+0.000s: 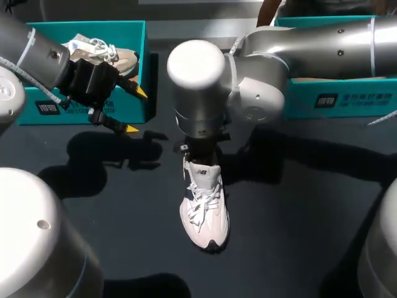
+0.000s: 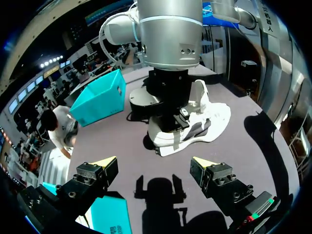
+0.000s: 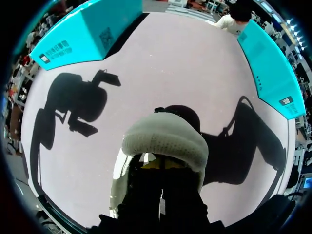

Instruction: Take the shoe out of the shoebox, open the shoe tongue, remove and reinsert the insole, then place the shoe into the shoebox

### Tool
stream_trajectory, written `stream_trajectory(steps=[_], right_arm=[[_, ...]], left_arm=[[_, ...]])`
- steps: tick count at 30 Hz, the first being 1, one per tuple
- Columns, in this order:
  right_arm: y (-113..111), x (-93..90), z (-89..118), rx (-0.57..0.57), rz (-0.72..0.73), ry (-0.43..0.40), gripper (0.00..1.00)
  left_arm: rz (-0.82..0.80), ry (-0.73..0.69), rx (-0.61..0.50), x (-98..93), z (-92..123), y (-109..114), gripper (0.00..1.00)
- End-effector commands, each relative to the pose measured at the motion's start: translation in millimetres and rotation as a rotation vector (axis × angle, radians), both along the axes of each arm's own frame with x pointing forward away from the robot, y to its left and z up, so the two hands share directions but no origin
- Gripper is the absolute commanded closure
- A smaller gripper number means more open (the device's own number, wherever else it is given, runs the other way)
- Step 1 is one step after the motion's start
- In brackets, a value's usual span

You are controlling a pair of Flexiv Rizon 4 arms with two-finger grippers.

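Shoe (image 1: pixel 205 208) out of box, upright on table (image 1: pixel 298 223) near mid, toe toward camera, laces tied. Heel sits directly under R arm (image 1: pixel 267 68), which comes in from the right and reaches to the centre with its wrist pointing straight down.

R gripper (image 3: pixel 157 165) is down at the heel opening. R wrist view shows the padded heel collar right in front of it, with a bit of yellow showing inside the shoe. It is closed, mostly hidden by shoe and gripper body.

L gripper (image 1: pixel 136 110) is spread wide and holds nothing. It hangs over the table just in front of L box (image 1: pixel 133 37), well apart from the shoe. L wrist view: shoe and R arm are ahead of it.

L box (teal) at far L, 2nd shoe (image 1: pixel 102 53) inside. R box (image 1: pixel 347 99) (teal) at far R, behind R arm; contents not visible.
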State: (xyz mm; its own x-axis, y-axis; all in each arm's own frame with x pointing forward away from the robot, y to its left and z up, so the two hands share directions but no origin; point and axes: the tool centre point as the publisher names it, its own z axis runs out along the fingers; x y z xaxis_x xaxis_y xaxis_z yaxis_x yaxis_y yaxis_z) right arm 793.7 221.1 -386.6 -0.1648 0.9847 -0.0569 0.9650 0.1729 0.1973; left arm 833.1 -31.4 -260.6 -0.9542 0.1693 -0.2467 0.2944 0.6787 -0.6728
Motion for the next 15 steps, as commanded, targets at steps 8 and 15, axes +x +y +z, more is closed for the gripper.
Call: stream_trajectory(steps=[8, 15], right_arm=[[-11.0, -27.3, 39.7, 0.056, 0.011, 0.173, 1.0], [-3.3, -54.1, 45.0, 0.063, 0.0, 0.296, 1.0]], left_arm=[[0.001, 0.0, 0.003, -0.5, 0.3, 0.0, 0.0], [0.001, 0.0, 0.003, -0.5, 0.3, 0.0, 0.0]])
